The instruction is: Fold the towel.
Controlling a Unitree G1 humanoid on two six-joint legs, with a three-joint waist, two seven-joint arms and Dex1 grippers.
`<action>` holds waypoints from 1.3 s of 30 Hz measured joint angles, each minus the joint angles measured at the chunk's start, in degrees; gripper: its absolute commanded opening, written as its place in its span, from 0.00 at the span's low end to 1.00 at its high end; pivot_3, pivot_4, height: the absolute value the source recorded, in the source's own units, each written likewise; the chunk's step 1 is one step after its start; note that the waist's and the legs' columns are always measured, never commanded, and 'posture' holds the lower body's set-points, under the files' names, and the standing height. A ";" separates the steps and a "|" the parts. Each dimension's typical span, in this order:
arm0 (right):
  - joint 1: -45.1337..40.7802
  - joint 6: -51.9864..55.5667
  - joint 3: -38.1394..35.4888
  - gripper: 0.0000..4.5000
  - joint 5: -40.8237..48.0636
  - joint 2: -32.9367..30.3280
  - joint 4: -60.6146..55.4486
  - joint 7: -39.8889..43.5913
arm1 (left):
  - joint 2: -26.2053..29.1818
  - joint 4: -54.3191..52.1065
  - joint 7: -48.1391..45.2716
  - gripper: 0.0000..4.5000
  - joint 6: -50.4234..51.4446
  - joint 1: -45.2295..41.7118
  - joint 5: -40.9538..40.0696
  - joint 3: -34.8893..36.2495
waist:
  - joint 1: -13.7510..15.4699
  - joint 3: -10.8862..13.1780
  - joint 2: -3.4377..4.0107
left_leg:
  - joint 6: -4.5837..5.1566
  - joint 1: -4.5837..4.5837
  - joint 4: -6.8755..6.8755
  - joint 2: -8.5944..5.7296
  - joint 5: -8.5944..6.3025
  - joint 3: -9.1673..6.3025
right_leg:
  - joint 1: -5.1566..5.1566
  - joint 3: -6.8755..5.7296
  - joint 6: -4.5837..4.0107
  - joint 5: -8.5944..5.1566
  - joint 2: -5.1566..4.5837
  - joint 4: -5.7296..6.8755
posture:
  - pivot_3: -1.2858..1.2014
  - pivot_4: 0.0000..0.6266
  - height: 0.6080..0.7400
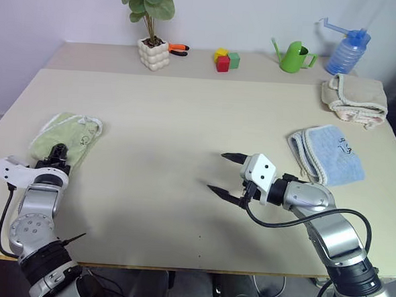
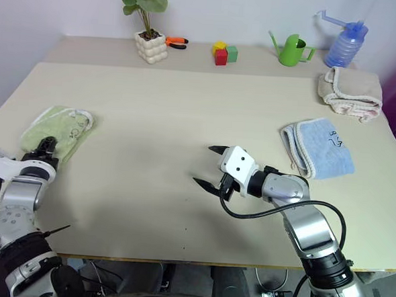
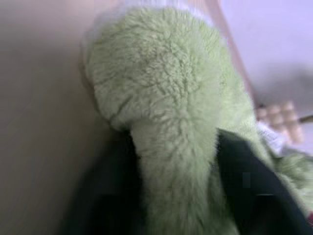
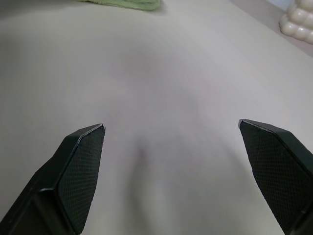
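Note:
The towel (image 1: 70,131), light green with white edging, lies folded into a small bundle near the table's left edge. My left gripper (image 1: 58,151) rests at the bundle's near end. In the left wrist view a ridge of the towel (image 3: 166,112) runs between its two black fingers (image 3: 254,191), which stand apart on either side of it. My right gripper (image 1: 217,171) hovers open over the bare middle of the table (image 1: 186,121), with nothing between its fingertips (image 4: 80,161).
A folded light blue towel (image 1: 329,153) lies at the right, a beige bundled towel (image 1: 354,97) behind it. Along the back stand a potted plant (image 1: 153,53), orange pliers (image 1: 178,49), coloured blocks (image 1: 225,58), a green watering can (image 1: 296,57) and a blue bottle (image 1: 346,51).

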 measured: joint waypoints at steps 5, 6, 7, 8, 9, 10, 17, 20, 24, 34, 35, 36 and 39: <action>-0.27 -0.28 -0.09 1.00 0.17 -0.03 1.61 0.87 | 1.15 -5.85 0.72 0.99 0.00 6.43 -3.81 0.20 | -0.06 0.00 0.00 | 0.00 -0.01 0.00 0.01 0.00 0.00 | 0.00 0.01 -0.01 0.00 0.01 -0.01 | 0.52 0.24 0.90; -0.40 -0.28 -0.32 1.00 0.36 -0.05 1.81 1.03 | 1.53 -6.62 0.94 0.99 -0.03 7.70 -4.13 0.28 | -0.04 0.00 -0.01 | 0.01 -0.01 0.00 0.01 0.00 0.00 | 0.01 0.01 -0.01 0.00 0.00 -0.01 | 0.52 0.24 0.90; -0.60 -0.26 -0.73 1.00 0.72 -0.05 2.01 1.18 | 2.05 -7.47 1.20 0.99 -0.22 9.25 -4.38 0.60 | -0.01 0.00 -0.01 | 0.01 -0.01 0.00 0.01 0.00 0.00 | 0.01 0.01 -0.01 0.00 0.00 -0.01 | 0.52 0.24 0.90; -0.87 -0.26 -1.20 1.00 0.87 -0.05 2.19 1.23 | 2.79 -7.81 1.29 0.99 -0.73 10.37 -4.40 1.03 | 0.00 0.00 -0.01 | 0.01 -0.01 0.00 0.01 0.00 0.00 | 0.01 0.00 -0.01 -0.01 0.01 -0.01 | 0.52 0.24 0.90; -1.37 -0.24 -1.86 1.00 1.24 -0.05 2.76 1.20 | 3.98 -8.21 1.17 0.99 -1.26 11.62 -4.14 1.28 | 0.01 -0.01 -0.02 | 0.01 0.00 0.00 0.02 0.00 -0.01 | 0.01 0.00 -0.01 -0.01 0.01 -0.01 | 0.52 0.24 0.90; -1.72 -0.22 -2.71 1.00 1.30 -0.10 3.36 1.08 | 5.22 -8.50 0.86 0.99 -1.58 12.30 -3.53 1.27 | 0.02 -0.01 -0.02 | 0.01 0.00 0.00 0.01 0.00 0.00 | 0.02 0.00 -0.02 -0.01 0.02 -0.01 | 0.52 0.24 0.90; -2.44 -3.79 -7.48 1.00 -0.19 0.04 11.42 -2.85 | 20.45 -17.61 -11.49 0.99 -2.22 15.66 13.19 -17.04 | 1.44 -0.05 -0.08 | 0.02 0.00 0.00 -0.15 0.00 0.04 | 0.10 -0.02 -0.20 -0.11 0.01 -0.08 | 0.52 0.24 0.90; -1.20 -6.06 -9.94 1.00 -1.12 0.03 14.53 -5.09 | 24.29 -20.89 -18.56 0.99 -3.58 15.40 21.86 -29.48 | 1.15 -0.06 -0.05 | 0.09 -0.01 -0.08 -0.15 -0.04 0.14 | 0.03 0.07 -0.13 -0.07 -0.01 -0.11 | 0.52 0.24 0.90; 0.05 -6.25 -13.27 1.00 -0.53 -0.04 15.98 -6.03 | 26.44 -21.51 -26.01 0.99 -7.62 15.62 31.90 -40.90 | 0.06 -0.02 0.03 | 0.04 -0.01 -0.30 0.07 -0.01 0.20 | -0.15 0.15 -0.07 -0.03 0.05 -0.09 | 0.52 0.24 0.90; 2.31 -3.06 -16.00 1.00 3.85 -2.44 15.42 -1.42 | 21.77 -19.12 -30.43 0.99 -10.87 14.25 38.83 -44.12 | -0.13 0.00 0.07 | 0.05 0.01 -0.19 0.09 -0.01 0.17 | -0.08 0.12 -0.06 -0.02 0.05 -0.02 | 0.52 0.24 0.90; 2.23 -2.28 -16.09 1.00 4.54 -2.63 14.90 -0.88 | 21.61 -18.82 -30.52 0.99 -11.28 14.32 39.65 -44.13 | -0.12 0.00 0.07 | 0.05 0.01 -0.19 0.09 -0.01 0.17 | -0.08 0.12 -0.06 -0.02 0.05 -0.02 | 0.52 0.24 0.90; 2.06 -1.70 -16.13 1.00 5.19 -2.98 14.71 -0.41 | 21.44 -18.80 -30.53 0.99 -11.52 14.38 40.42 -44.13 | -0.08 0.00 0.07 | 0.05 0.01 -0.19 0.09 -0.01 0.16 | -0.07 0.12 -0.06 -0.02 0.05 -0.02 | 0.52 0.24 0.90; -0.56 -0.57 -16.13 1.00 5.72 -3.91 15.43 0.48 | 20.28 -18.78 -30.11 0.99 -12.40 14.42 42.78 -44.12 | -0.14 0.00 0.07 | 0.06 0.02 -0.16 0.08 -0.01 0.18 | -0.06 0.12 -0.06 -0.02 0.04 -0.03 | 0.52 0.24 0.90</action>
